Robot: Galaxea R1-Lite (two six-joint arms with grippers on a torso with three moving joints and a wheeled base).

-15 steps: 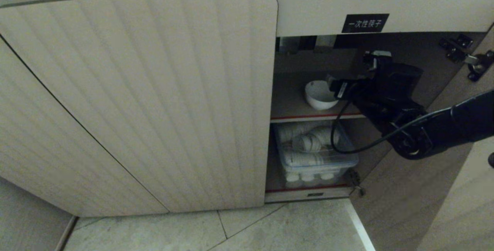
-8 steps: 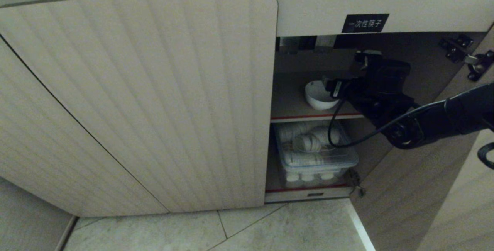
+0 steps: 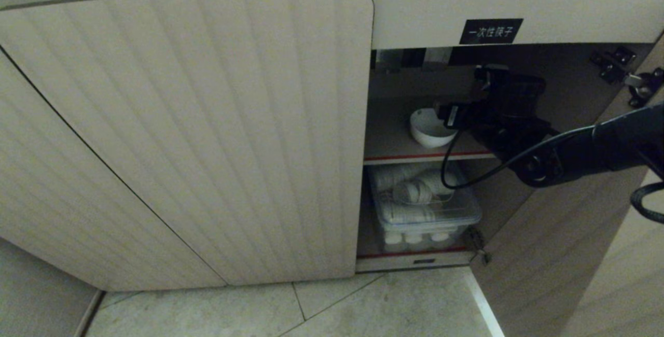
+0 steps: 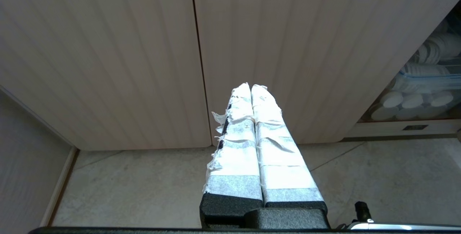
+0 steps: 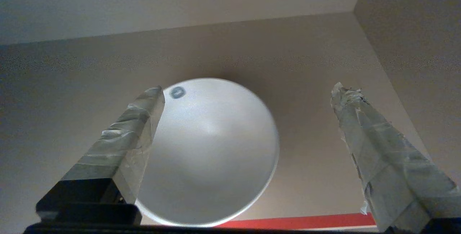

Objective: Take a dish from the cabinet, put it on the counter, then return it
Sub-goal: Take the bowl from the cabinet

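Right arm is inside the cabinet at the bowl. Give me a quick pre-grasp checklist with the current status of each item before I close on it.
1. Right gripper open: ok, fingers spread wide in the right wrist view.
2. Bowl framed between the fingers: not ok, it lies toward one finger, with a wide bare gap before the other.
3. Bowl upright on the upper shelf: ok, sitting behind the red front edge.
4. Finger contact with the rim: cannot tell; one finger overlaps the bowl in the wrist view.
5. Cabinet door clear of the arm: ok, it is swung open.
6. Left gripper out of the way: ok, shut, outside by the closed doors.
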